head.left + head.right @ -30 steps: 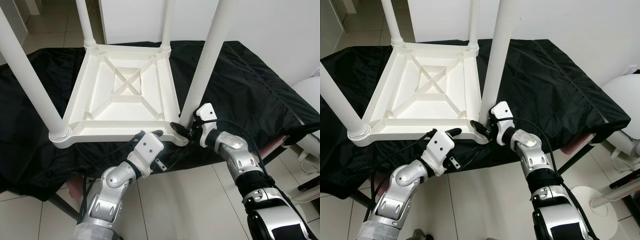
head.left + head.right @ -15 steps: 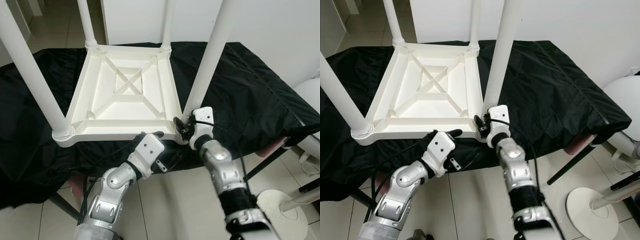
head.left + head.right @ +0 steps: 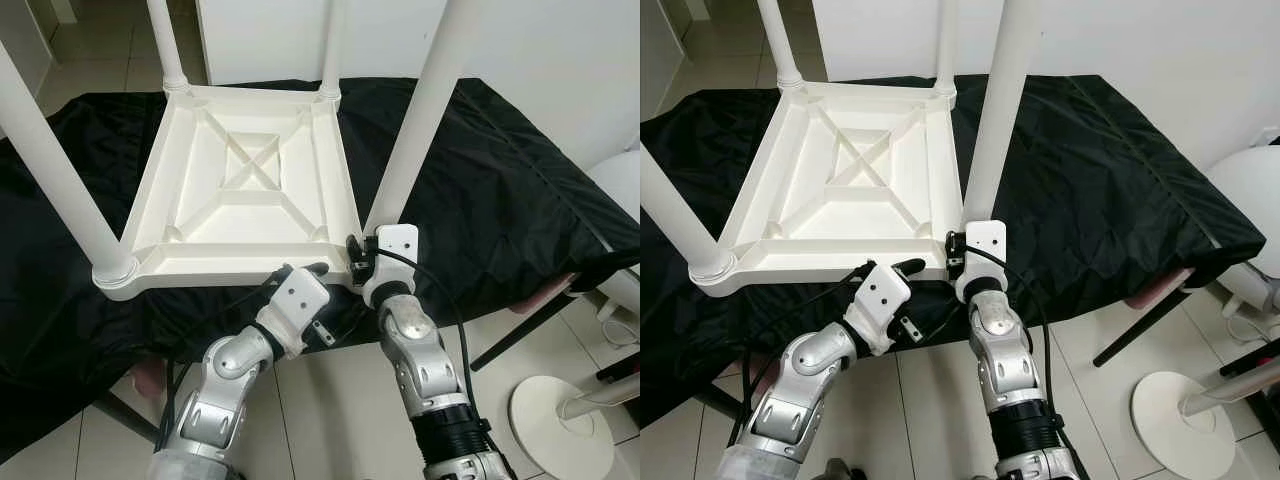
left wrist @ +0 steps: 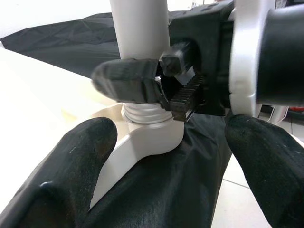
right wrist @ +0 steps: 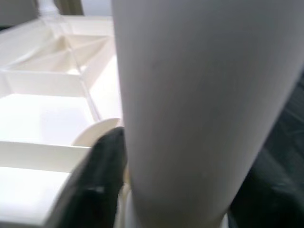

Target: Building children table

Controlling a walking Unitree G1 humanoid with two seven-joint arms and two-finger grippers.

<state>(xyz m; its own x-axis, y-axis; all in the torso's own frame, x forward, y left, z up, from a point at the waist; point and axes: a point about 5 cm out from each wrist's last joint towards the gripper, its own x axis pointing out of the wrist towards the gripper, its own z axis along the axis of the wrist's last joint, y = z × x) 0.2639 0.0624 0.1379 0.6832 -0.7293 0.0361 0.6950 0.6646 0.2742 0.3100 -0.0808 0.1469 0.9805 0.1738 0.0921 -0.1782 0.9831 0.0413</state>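
- the white children's table (image 3: 245, 190) lies upside down on the black-covered table (image 3: 500, 190), legs pointing up.
- the right gripper (image 3: 362, 262) has its fingers closed around the base of the near leg (image 3: 415, 120), just above the corner socket.
- the left gripper (image 3: 305, 272) holds its fingers open just beside that corner, gripping nothing.
- to seat the leg well, keep it upright and twist steadily; the left fingers could brace the frame.

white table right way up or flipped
Flipped: the white table lies top-down on the black cloth, ribbed underside showing, legs pointing up.
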